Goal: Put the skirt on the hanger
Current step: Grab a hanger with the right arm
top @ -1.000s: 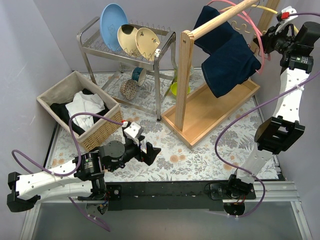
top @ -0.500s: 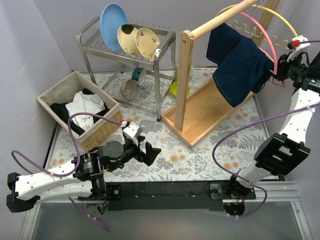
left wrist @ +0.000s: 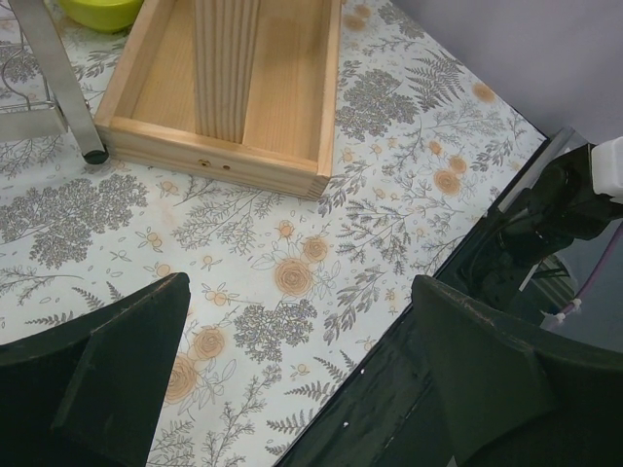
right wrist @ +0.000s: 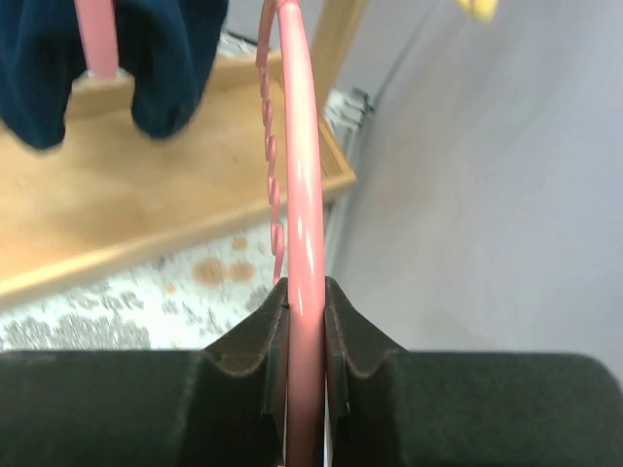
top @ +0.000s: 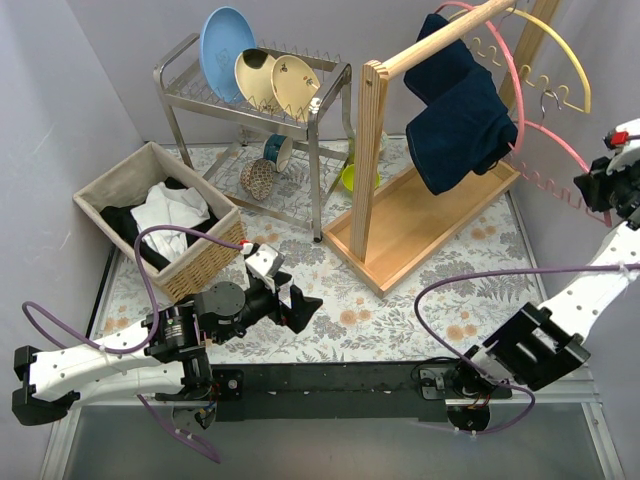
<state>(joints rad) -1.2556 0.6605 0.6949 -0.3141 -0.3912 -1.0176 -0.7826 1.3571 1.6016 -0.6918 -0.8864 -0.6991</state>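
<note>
A dark navy skirt (top: 455, 105) hangs on a pink hanger (top: 545, 138) from the wooden rail (top: 440, 38). The skirt also shows at the top left of the right wrist view (right wrist: 107, 58). My right gripper (top: 600, 190) is at the far right and is shut on a second, empty pink hanger, pulled away from the rack. A yellow hanger (top: 560, 55) hangs behind it. My left gripper (top: 300, 305) is open and empty, well above the floral table near the front edge (left wrist: 302, 321).
A wooden rack with tray base (top: 430, 215) stands at the right. A metal dish rack (top: 250, 90) with plates is at the back. A wicker basket (top: 160, 215) with clothes sits at the left. The grey wall is close to my right gripper.
My right gripper has moved right and down with a second, empty pink hanger, away from the rail. The skirt has swung back left toward the rail. The left arm has not moved.
</note>
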